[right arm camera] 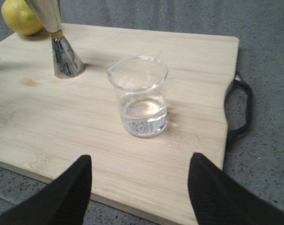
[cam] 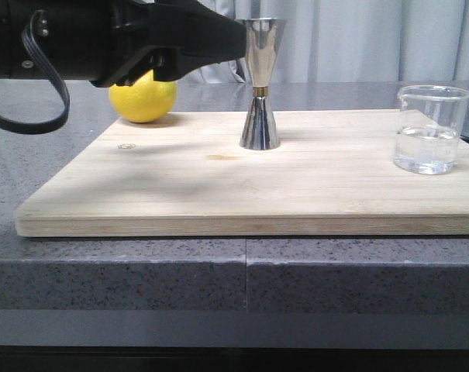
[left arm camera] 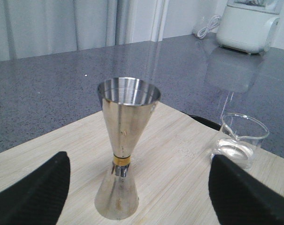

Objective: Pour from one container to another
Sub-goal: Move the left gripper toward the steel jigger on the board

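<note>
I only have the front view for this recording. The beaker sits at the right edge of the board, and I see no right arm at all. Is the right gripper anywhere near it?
Observer: Yes. The right wrist view shows the right gripper open, its fingers apart and short of the beaker, touching nothing.
Operator: And the left one? I just see a dark arm over the lemon.
Observer: The left gripper is open too, with the jigger framed between its fingers, not gripped.
Operator: Is the jigger's upper cup filled?
Observer: No. From the left wrist view its upper cup looks empty; the beaker is still holding clear liquid.
</note>
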Tool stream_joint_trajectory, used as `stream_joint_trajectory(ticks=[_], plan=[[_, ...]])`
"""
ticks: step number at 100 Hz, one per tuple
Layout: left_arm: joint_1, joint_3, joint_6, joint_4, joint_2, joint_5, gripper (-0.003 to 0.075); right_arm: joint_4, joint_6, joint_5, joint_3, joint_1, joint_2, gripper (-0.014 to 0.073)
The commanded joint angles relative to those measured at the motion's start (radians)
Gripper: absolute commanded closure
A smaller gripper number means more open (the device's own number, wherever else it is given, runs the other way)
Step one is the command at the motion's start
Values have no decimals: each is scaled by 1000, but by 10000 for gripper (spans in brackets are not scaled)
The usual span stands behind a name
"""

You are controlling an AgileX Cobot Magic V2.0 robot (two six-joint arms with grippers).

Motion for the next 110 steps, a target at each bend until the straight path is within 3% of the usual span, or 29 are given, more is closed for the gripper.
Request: stream_joint_trajectory(ticks=[1, 15, 54, 110], plan=[[14, -49, -47, 32, -9, -88, 158, -20, -2, -126, -25, 17, 61, 185], [17, -86, -91, 95, 32, -98, 158, -20, -2, -205, -25, 20, 148, 185], [17, -148, -96, 89, 137, -145, 158, -47, -2, -364, -25, 20, 269, 185], [17, -274, -131, 105, 273, -163, 158, -54, -2, -487, -25, 20, 359, 186]])
